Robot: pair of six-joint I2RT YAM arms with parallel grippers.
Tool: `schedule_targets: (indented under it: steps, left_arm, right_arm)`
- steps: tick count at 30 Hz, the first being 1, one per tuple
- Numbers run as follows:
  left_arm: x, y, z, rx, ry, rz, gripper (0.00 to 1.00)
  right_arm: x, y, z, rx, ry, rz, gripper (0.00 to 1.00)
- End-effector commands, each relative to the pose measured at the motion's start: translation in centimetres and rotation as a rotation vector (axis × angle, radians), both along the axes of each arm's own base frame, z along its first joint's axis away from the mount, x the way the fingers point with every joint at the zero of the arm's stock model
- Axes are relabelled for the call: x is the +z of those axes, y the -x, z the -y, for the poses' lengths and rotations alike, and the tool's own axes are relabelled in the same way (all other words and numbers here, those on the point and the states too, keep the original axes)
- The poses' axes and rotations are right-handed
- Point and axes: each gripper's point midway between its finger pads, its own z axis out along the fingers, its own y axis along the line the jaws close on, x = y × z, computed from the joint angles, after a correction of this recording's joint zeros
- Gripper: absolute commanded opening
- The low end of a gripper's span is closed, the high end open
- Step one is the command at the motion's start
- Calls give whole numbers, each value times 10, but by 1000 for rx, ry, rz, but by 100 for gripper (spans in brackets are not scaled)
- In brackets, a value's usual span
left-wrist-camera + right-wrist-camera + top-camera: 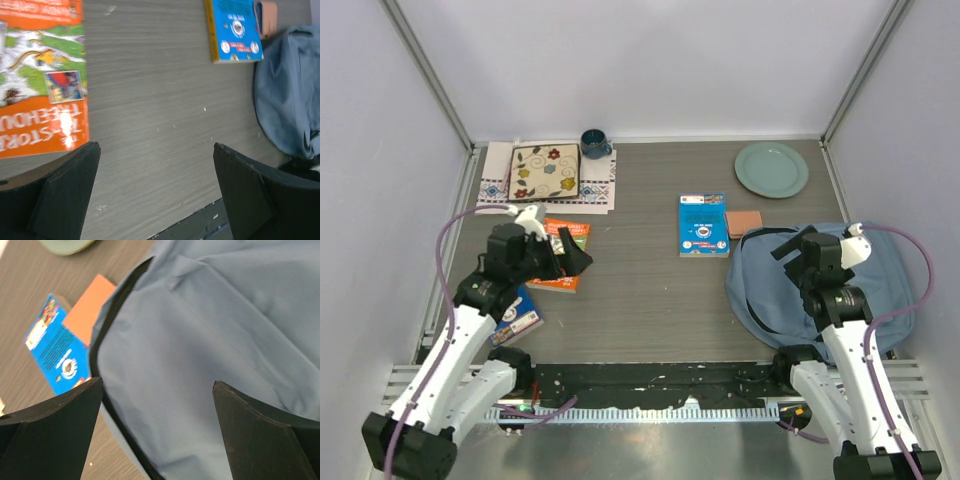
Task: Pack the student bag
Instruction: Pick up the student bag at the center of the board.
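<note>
My two grippers both stand released, jaws spread wide with nothing between them. The left gripper [573,252] hangs above bare table just beside the orange book [566,231], at about 9 o'clock on the tabletop. The right gripper [788,247] hangs over the near-left part of the student bag [890,280], not touching it as far as I can tell.

The student bag lies flat at about 4 o'clock, dusty blue, with a dark zipper line curving along its edge. I cannot see inside it. At 11 o'clock a dark blue mug [595,143] stands upright, its inside too dark to read. Just beside the mug, a square flowered dish [545,171] rests on a white embroidered cloth [496,182]. At 1 o'clock a pale green plate [772,168] sits by the far edge.

A blue book [704,224] lies flat near the middle, towards 2 o'clock. A small salmon-coloured pad [743,224] touches its right side and sits just beside the bag. Another small book [523,312] lies at 8 o'clock, partly under my left arm.

The table [650,300] is dark grey wood grain. White walls with metal corner posts close it in on three sides.
</note>
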Motion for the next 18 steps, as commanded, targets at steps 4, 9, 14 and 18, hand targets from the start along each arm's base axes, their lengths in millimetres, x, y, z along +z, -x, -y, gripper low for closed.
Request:
schedule_targets:
  steps: [4,9,14,18]
  left_arm:
    - [27,-2,70,-112,21,97,100]
    - [17,-9,149,-211,-52,104,100]
    - [22,-33,213,-243,-103,106,100]
    - [24,-44,268,-293,-84,118,100]
  right_arm:
    - [17,-39,-28,173,-47,155,95]
    - [31,-35,-5,64,28,174,95]
    - [47,-27,15,-28,98,150,98]
    - [48,-16,26,-79,134,129,98]
